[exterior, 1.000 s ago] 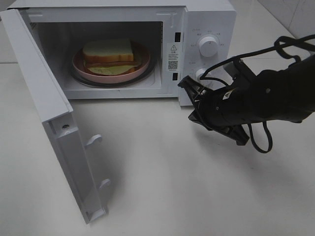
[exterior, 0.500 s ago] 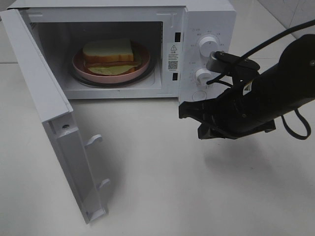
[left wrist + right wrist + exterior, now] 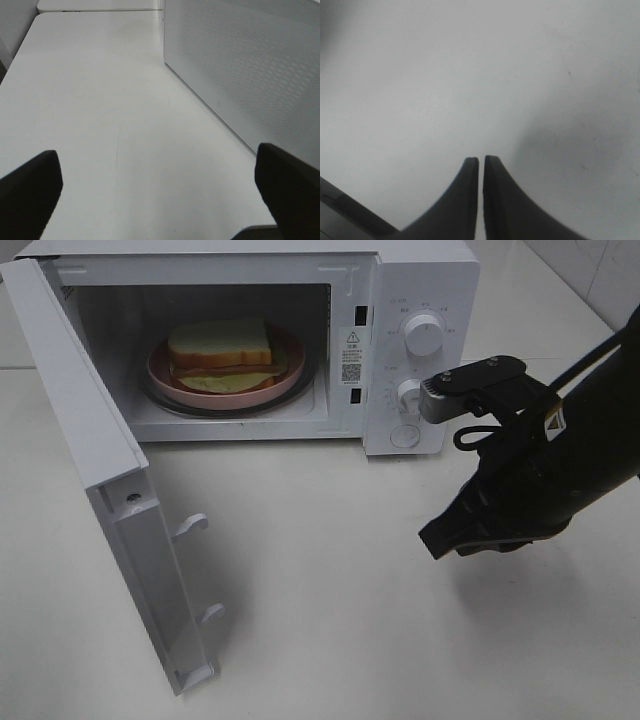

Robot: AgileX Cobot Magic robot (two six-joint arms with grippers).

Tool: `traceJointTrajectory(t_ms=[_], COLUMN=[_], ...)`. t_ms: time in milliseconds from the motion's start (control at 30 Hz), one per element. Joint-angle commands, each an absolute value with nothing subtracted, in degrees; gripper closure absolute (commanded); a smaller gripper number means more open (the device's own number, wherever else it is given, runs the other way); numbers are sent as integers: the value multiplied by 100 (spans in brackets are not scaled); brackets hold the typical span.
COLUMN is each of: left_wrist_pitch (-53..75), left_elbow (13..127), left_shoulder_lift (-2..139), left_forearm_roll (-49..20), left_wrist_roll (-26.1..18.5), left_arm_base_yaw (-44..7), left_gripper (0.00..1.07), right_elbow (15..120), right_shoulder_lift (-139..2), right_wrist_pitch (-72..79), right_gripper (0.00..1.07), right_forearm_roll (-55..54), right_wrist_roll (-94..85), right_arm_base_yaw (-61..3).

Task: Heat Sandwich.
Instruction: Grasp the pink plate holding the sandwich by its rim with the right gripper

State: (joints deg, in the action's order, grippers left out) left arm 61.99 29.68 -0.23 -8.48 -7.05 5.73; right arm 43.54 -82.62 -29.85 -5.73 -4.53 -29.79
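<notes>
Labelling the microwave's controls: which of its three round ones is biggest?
The top dial, highest of the three; it is wider than the knob below it and the flat round button at the bottom.

A smooth, matte white table [image 3: 330,640] fills almost the whole scene. Even, diffuse light leaves soft grey shadows on it. At the far right corner are pale tiles [image 3: 605,270] with thin dark joints, either wall or floor. In the left wrist view, a second white tabletop [image 3: 95,4] adjoins the table's far edge across a narrow seam.
</notes>
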Motion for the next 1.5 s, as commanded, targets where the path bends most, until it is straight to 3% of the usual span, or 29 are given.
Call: traceJointTrajectory(t_ms=[33,667,833,867,933,1000,1033,1167,1300,1500], left_wrist_pitch=[6154,6154,6154,6154,6154,6154,6154,6154,6154,6154], left_elbow=[2962,2962,2962,2962,2962,2962,2962,2962,2962,2962], left_shoulder_lift=[-143,-143,-143,-143,-143,-143,-143,-143,-143,-143], left_forearm_roll=[-859,-859,-859,-859,-859,-859,-859,-859,-859,-859], left_wrist_roll=[-682,-682,-682,-682,-682,-682,-682,-682,-682,-682], left_arm_base_yaw=[539,539,539,539,539,539,539,539,539,539], left_gripper=[7,7,7,7,7,7,7,7,7,7], right_elbow=[4366,4366,4366,4366,4366,4366,4366,4366,4383,4544], right_shoulder_lift=[-8107,-8084,-8084,-8084,-8084,-8084,-8084,-8084,-8084,-8084], right_wrist_pitch=[-3203,-3581,-3581,-3570,-3570,-3541,-3541,-3512,-3489,-3621], right_gripper=[99,92,78,69,64,50,50,26,20,20], right_forearm_roll=[-493,-493,-441,-361,-321,-292,-292,-292,-235,57], right_wrist_roll=[-1650,-6091,-6417,-6446,-6446,-6434,-6434,-6308,-5999,-5924], right_arm_base_yaw=[-2945,-2945,-2945,-2945,-2945,-2945,-2945,-2945,-2945,-2945])
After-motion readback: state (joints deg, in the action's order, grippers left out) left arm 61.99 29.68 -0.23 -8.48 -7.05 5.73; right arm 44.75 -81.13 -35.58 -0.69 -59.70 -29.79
